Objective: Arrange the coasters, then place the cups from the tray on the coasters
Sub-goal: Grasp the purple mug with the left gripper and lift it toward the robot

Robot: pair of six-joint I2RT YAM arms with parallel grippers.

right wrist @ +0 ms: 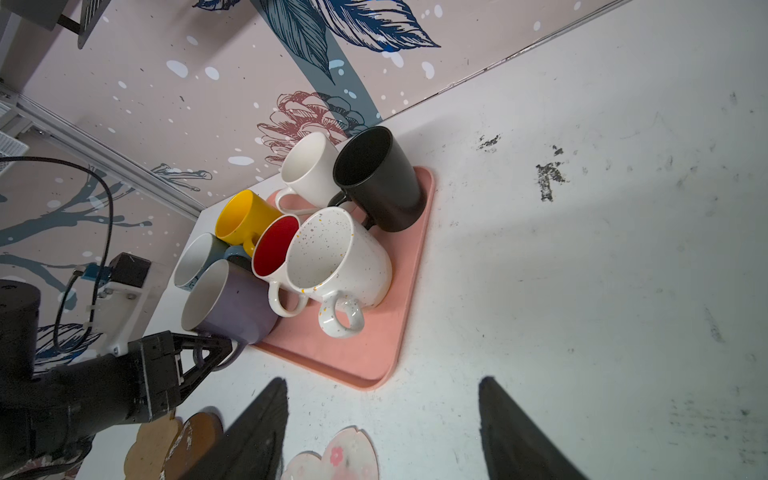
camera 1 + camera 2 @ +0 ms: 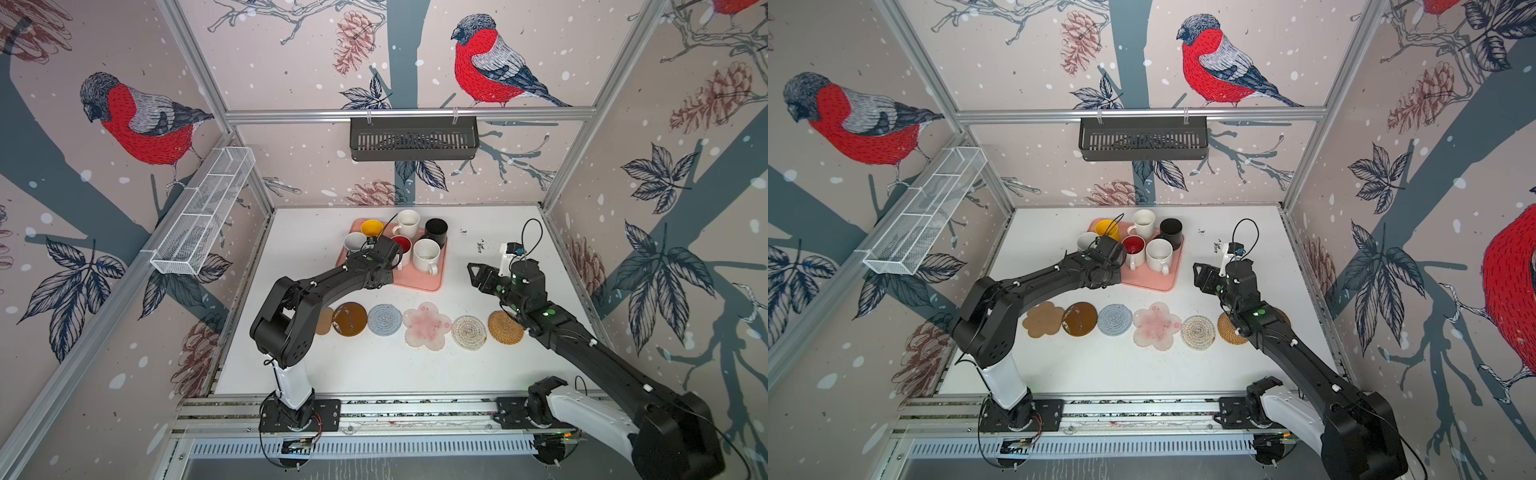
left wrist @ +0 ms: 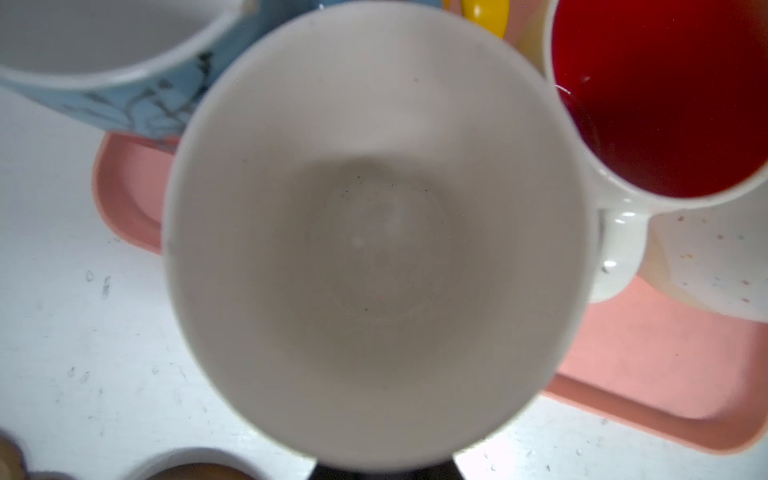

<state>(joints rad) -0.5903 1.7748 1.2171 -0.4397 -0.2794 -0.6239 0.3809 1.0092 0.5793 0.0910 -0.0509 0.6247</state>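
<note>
White counter (image 2: 374,374): left jaws clamp the handle of the pale lavender ceramic mug (image 1: 232,299) at a corner of the flat salmon-pink tray (image 1: 374,353); right jaws gape, empty. Lift straight, clearing the adjacent red-lined white mug (image 1: 274,249).

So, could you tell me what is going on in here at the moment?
The left pincer is shut on the handle of the lavender mug at the near left corner of the tray, with the other cups crowded beside it. The right pincer hangs open over the table to the right of the tray, holding nothing. The coasters lie in a row in front of the tray, and no cup sits on any of them yet.
</note>
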